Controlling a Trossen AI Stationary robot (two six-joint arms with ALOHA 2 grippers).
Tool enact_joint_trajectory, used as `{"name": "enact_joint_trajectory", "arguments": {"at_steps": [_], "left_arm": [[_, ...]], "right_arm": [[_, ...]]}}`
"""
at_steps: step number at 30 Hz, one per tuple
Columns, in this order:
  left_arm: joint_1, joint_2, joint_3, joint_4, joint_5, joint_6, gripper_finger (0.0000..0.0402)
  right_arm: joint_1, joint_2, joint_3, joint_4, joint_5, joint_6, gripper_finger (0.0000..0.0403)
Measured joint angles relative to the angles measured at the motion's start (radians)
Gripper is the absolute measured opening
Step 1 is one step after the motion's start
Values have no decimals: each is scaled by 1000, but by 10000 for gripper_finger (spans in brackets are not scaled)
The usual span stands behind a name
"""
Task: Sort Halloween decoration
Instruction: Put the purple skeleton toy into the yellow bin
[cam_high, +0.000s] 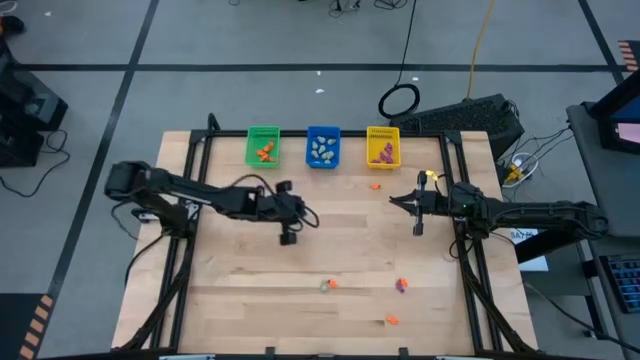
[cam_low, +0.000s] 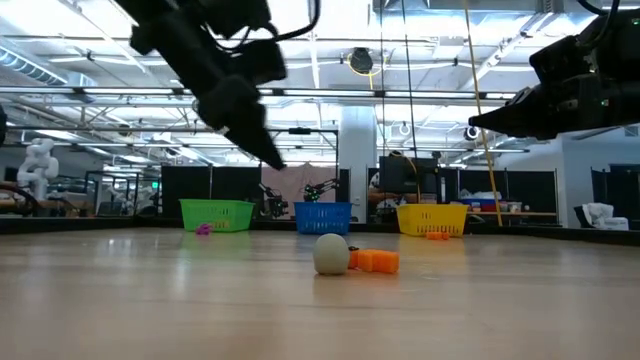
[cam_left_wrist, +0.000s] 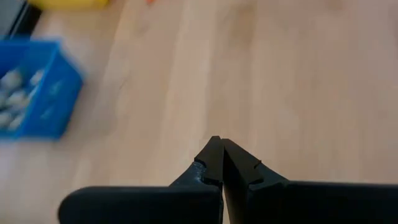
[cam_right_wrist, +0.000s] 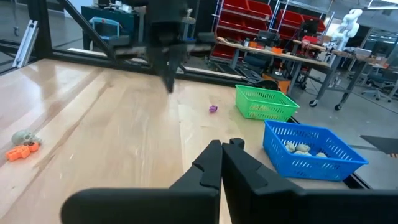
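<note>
The wooden table (cam_high: 250, 290), pale planks with a smooth, faintly glossy grain, carries most of the work already done: at its far edge three small slatted plastic baskets stand in a row, the green basket (cam_high: 263, 147) holding orange trinkets, the blue basket (cam_high: 323, 147) pale grey-beige ones and the yellow basket (cam_high: 383, 147) purple ones. The step in hand looks like the pause between a drop and the next pick. The left gripper (cam_high: 289, 237) hangs above the middle of the table with its dark tapered fingers pressed together and nothing between them; the right gripper (cam_high: 418, 229) waits above the right side, fingers likewise together and empty. What remains of the Halloween decoration lies loose, mostly on the near half: a rounded pale trinket (cam_low: 331, 254), skull-like, touching a blocky orange trinket (cam_low: 376, 261), a purple trinket (cam_high: 401, 286) to their right, another orange piece (cam_high: 392, 320) nearer the front edge, one stray orange piece (cam_high: 375, 185) just in front of the yellow basket, and a purple one in front of the green basket. I judge the next move calls for one arm to travel toward the loose pieces, part its fingers and come down squarely over a single piece; the touching pair will be the fiddly one, since each lies right against the other.
</note>
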Motion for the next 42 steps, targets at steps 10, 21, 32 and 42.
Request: {"name": "enact_joint_trajectory", "arguments": {"at_steps": [10, 21, 32, 42], "left_arm": [[180, -88, 0, -412, 6, -7, 11], [253, -39, 2, -441, 48, 219, 141], [310, 44, 0, -477, 76, 320, 179], [342, 109, 0, -452, 42, 398, 179]], "right_arm": [[0, 1, 0, -29, 0, 0, 0], [0, 2, 0, -42, 0, 0, 0], [0, 2, 0, -42, 0, 0, 0], [0, 2, 0, -43, 0, 0, 0]]}}
